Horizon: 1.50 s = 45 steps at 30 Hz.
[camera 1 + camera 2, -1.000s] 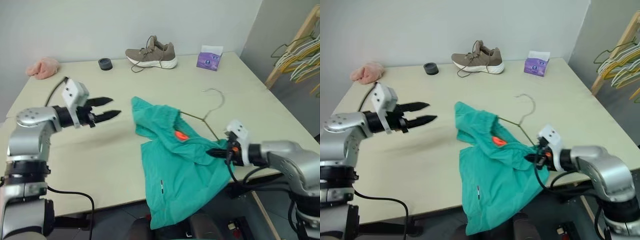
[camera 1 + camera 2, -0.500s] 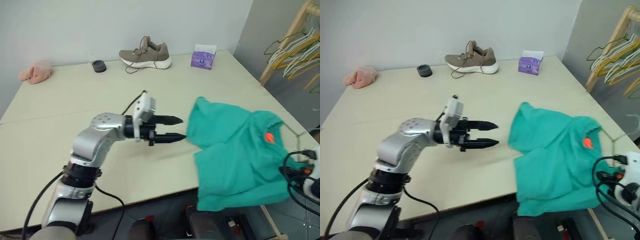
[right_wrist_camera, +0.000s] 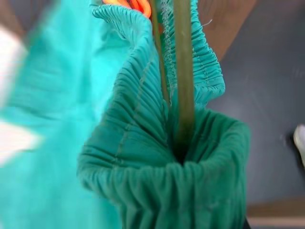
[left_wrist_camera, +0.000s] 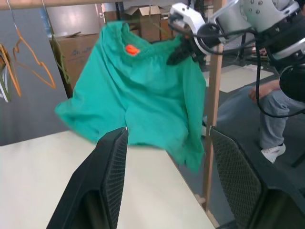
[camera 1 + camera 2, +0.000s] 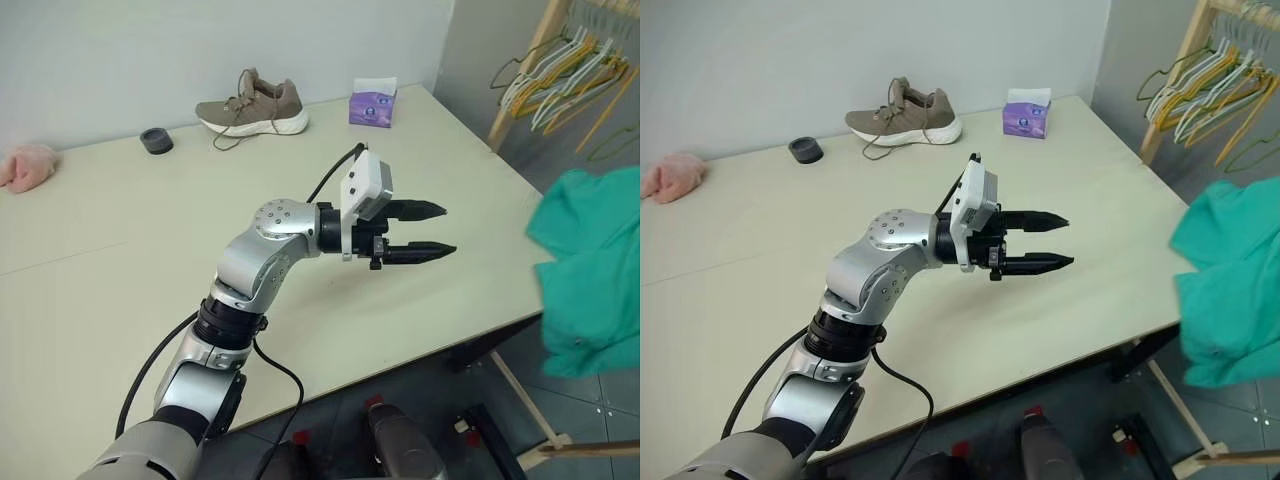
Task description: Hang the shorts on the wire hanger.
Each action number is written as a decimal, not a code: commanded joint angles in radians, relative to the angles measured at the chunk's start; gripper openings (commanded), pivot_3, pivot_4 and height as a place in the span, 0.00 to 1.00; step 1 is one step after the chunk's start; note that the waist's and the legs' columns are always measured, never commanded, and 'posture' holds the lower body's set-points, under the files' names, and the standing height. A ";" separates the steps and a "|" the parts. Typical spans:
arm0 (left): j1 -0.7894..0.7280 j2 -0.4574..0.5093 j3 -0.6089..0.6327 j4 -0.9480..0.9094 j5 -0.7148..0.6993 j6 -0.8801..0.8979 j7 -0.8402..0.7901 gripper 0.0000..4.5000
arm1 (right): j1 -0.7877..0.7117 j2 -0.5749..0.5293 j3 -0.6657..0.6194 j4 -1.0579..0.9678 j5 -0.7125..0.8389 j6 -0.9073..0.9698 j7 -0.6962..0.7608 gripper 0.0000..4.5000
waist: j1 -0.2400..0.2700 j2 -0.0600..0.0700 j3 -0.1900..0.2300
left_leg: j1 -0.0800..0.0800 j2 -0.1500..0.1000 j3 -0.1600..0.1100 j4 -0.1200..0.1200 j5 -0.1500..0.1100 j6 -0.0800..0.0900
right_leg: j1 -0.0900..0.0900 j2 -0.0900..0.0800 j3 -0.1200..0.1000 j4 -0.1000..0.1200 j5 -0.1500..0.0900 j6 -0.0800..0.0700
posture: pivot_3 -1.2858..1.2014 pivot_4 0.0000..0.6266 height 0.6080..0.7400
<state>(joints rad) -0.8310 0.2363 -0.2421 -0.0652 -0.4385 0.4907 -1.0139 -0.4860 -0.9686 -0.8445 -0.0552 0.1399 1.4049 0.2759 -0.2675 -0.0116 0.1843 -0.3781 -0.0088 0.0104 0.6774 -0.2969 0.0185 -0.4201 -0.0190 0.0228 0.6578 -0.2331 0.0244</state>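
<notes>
Pale beige bench [image 5: 120,250] runs back to a grey wall, carrying a tan sneaker [image 5: 252,104], a small dark round object [image 5: 155,141], a purple tissue pack [image 5: 372,103] and a pink fluffy cloth [image 5: 25,165], while a wooden rack [image 5: 1185,70] hung with yellow and pale-green hangers [image 5: 1200,90] stands off its far right corner. Compared with a second ago, the teal shorts [image 5: 590,270] no longer drape over the bench's near edge: they are now lifted clear of it, hanging in the air beyond the right edge. In the left wrist view the right tool [image 4: 183,47] grips them near the gathered waistband, close to the orange tag [image 4: 131,48], and its own wrist view shows the dark olive wire hanger [image 3: 183,86] pinched together with the bunched elastic, so that tool is closed on both cloth and wire. The left tool [image 5: 420,232] has swung across the bench from the left side and now points towards the shorts, jaws fairly wide apart and holding nothing. My reading is that the garment and hanger have been carried up as one bundle, with the shorts already spread along the wire inside their waistband; the free left tool stays empty while the right one carries them towards the rack.
</notes>
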 commanded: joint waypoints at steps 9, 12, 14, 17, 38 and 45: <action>-0.068 -0.018 0.013 -0.020 0.007 -0.021 0.017 0.64 | -0.303 -0.192 0.163 0.626 -0.021 -0.362 -0.085 0.00 | -0.004 0.003 0.024 | 0.000 -0.001 0.004 0.000 0.000 0.000 | -0.001 -0.001 0.004 0.000 0.000 0.002 | 0.37 0.37 1.00; -0.084 -0.024 0.018 -0.007 0.011 -0.034 0.023 0.64 | -0.366 -0.230 0.226 0.780 -0.033 -0.483 -0.096 0.00 | -0.006 0.003 0.027 | 0.002 -0.001 0.008 -0.001 0.000 0.000 | -0.001 -0.001 0.008 -0.001 0.000 0.003 | 0.37 0.36 1.00; -0.089 -0.025 0.021 -0.005 0.009 -0.038 0.026 0.64 | -0.405 -0.250 0.261 0.854 -0.035 -0.547 -0.094 0.00 | -0.007 0.002 0.028 | 0.003 -0.001 0.012 -0.002 0.000 0.000 | -0.001 -0.001 0.011 0.000 0.000 0.005 | 0.37 0.35 1.00; -0.094 -0.026 0.021 0.004 0.010 -0.047 0.027 0.64 | -0.462 -0.271 0.301 0.946 -0.035 -0.601 -0.099 0.00 | -0.010 0.000 0.029 | 0.008 -0.001 0.020 -0.004 0.000 -0.001 | -0.001 -0.001 0.019 0.000 0.000 0.007 | 0.37 0.35 1.00; -0.365 -0.114 0.080 0.199 -0.149 0.175 -0.044 0.64 | -0.568 -0.276 0.348 1.165 0.025 -0.596 -0.069 0.00 | -0.040 -0.001 0.030 | 0.013 -0.001 0.026 -0.014 0.002 -0.006 | 0.000 -0.001 0.026 -0.011 0.001 0.012 | 0.37 0.32 1.00; -0.416 -0.141 0.097 0.276 -0.154 0.171 -0.067 0.65 | -0.582 -0.272 0.340 1.115 0.054 -0.609 -0.066 0.17 | -0.041 -0.001 0.029 | 0.013 -0.001 0.027 -0.014 0.002 -0.006 | 0.000 -0.001 0.026 -0.011 0.001 0.012 | 0.37 0.31 1.00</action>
<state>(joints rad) -1.2113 0.1074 -0.1669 0.2121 -0.5844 0.6758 -1.0665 -1.0416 -1.2204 -0.4898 1.1112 0.1762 0.8153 0.2028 -0.3090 -0.0123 0.2138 -0.3649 -0.0099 0.0377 0.6634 -0.2953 0.0126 -0.4199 -0.0199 0.0493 0.6471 -0.2322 0.0366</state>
